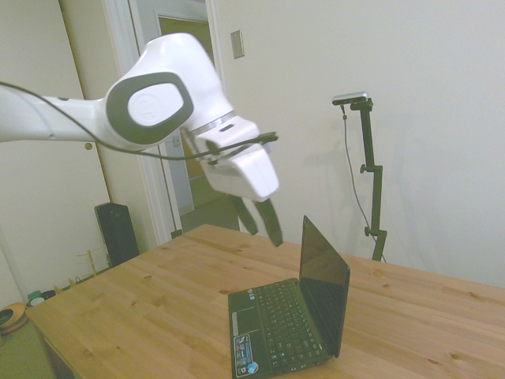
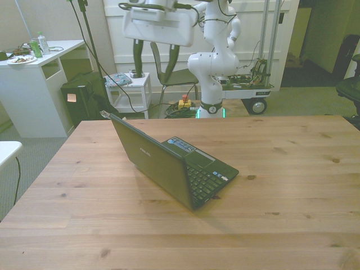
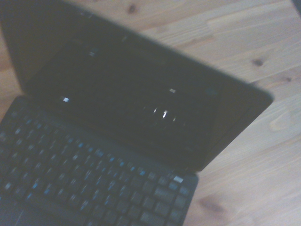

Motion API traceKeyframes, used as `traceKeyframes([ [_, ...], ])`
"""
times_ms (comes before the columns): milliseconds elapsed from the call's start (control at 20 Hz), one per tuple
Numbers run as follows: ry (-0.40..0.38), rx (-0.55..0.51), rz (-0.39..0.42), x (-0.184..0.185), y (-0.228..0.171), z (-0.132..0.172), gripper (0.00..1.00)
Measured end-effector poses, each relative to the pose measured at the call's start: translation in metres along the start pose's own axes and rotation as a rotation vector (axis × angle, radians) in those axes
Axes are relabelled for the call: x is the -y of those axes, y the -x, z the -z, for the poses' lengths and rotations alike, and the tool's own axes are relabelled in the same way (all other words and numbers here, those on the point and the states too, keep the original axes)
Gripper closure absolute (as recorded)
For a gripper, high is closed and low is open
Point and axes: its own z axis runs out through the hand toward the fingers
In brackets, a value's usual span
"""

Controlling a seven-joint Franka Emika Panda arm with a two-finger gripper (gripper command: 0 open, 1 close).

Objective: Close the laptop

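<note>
Pine bench [image 2: 292, 185], knotty planks, bare apart from the laptop [image 2: 174, 163], which sits approx mid-bench, lid up past vertical, screen dark. Room: white walls, doorway behind the arm in side view; in front view a white desk [image 2: 34, 84] off the bench's far corner w/ a plate and cans on it, small white side table [image 2: 132, 90] and cables beyond. Claw [image 1: 259, 219] hangs in air above and behind the laptop's lid edge, not touching, fingers apart, nothing held. Wrist view blurry: keys [image 3: 84, 183] and screen only just readable; stickers at laptop's front corner too small to read.
</note>
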Motion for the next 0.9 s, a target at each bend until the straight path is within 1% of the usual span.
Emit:
traceKeyframes([
  [200,0.023,-0.031,-0.045,0.013,-0.066,-0.007,0.00],
  [350,0.027,-0.039,-0.077,0.015,-0.107,-0.014,0.00],
  [500,0.029,-0.014,-0.106,0.015,-0.144,-0.041,0.00],
  [650,0.040,0.027,-0.109,0.028,-0.163,-0.076,0.00],
  [700,0.044,0.040,-0.103,0.038,-0.164,-0.085,1.00],
  [900,0.036,0.095,-0.053,0.081,-0.150,-0.109,1.00],
])
